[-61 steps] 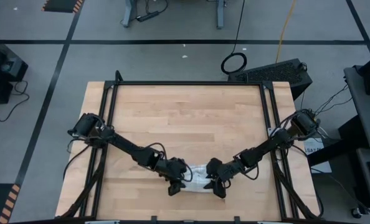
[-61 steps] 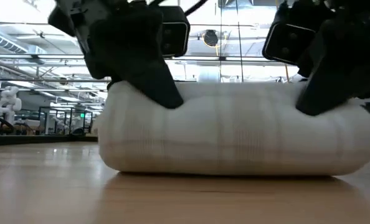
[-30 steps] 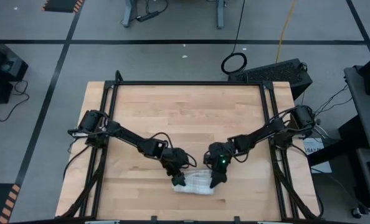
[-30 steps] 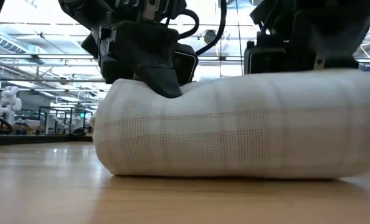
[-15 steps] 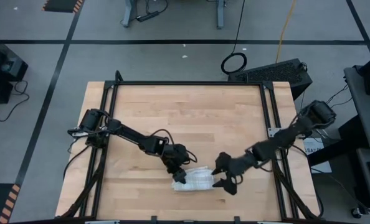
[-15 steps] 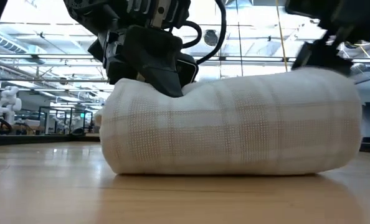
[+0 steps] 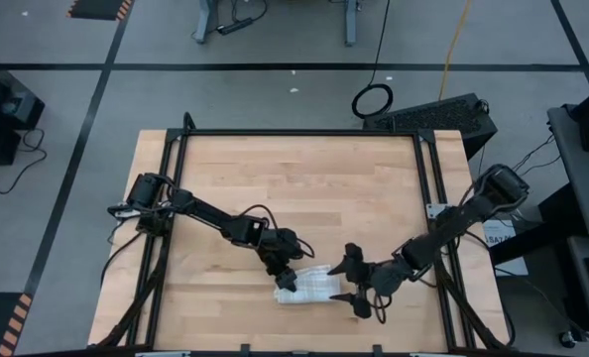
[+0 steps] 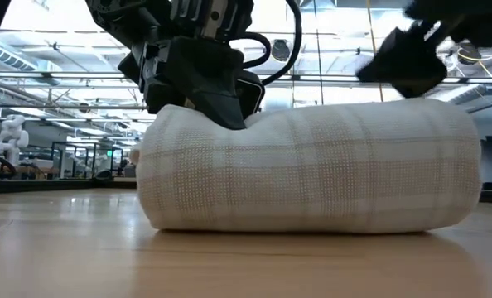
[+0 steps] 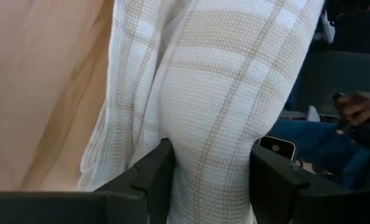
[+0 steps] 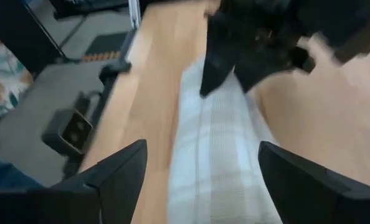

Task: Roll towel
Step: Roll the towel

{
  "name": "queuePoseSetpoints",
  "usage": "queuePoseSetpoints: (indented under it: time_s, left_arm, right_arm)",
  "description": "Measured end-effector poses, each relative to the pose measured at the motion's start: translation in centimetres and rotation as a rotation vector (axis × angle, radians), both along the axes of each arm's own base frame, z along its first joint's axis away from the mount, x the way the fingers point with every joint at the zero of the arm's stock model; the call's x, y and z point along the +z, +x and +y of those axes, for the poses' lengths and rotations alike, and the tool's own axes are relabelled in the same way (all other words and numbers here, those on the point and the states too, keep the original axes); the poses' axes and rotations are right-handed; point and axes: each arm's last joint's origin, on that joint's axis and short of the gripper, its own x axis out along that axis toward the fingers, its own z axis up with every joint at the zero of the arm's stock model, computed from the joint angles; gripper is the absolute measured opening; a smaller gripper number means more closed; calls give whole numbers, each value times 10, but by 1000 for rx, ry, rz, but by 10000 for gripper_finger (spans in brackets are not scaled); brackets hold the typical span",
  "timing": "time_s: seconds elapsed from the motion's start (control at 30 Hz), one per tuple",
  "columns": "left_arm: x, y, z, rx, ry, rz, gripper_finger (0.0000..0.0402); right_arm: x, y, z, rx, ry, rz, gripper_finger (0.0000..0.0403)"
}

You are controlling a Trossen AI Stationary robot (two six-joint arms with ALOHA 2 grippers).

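1. Pale wooden planks form the surface (image 7: 304, 198), framed by black rails, with grey floor and taped lines around it in the high view.
2. The towel (image 7: 312, 288), white with a tan-grey check, lies rolled into a thick bundle near the near edge of the surface, a little right of centre.
3. From the low view the roll sits flat on the wood, its long side facing the camera and its ends rounded.
4. The left tool (image 7: 287, 279) is at the left end of the roll, its two dark fingers (image 9: 152, 180) pinching a fold of the checked cloth between them, as the left wrist view shows.
5. That tool presses a dent into the top of the roll at its left end in the low view.
6. The right tool (image 7: 355, 283) hovers just beside the right end of the roll, its fingers (image 10: 119, 171) spread wide and gripping nothing.
7. In the low view its dark body hangs above the roll's right end, clear of the cloth.
8. A person's hand (image 9: 358, 109) shows in the room beyond the surface in the left wrist view.
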Motion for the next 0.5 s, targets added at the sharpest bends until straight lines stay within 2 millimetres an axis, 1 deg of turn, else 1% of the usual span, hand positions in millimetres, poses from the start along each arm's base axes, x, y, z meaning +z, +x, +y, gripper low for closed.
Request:
queuePoseSetpoints:
  time_s: [0.13, 0.3, 0.5]
  left_arm:
    - [0, 0, 0, 7, 7, -2, 175]
    - [0, 0, 0, 13, 13, -4, 175]
    - [0, 0, 1, 15, 14, -5, 175]
  right_arm:
    - [-17, 6, 6, 48, 7, 31, 297]
    - [-40, 10, 9, 20, -25, 83, 297]
    - [-53, 14, 8, -30, -44, 102, 297]
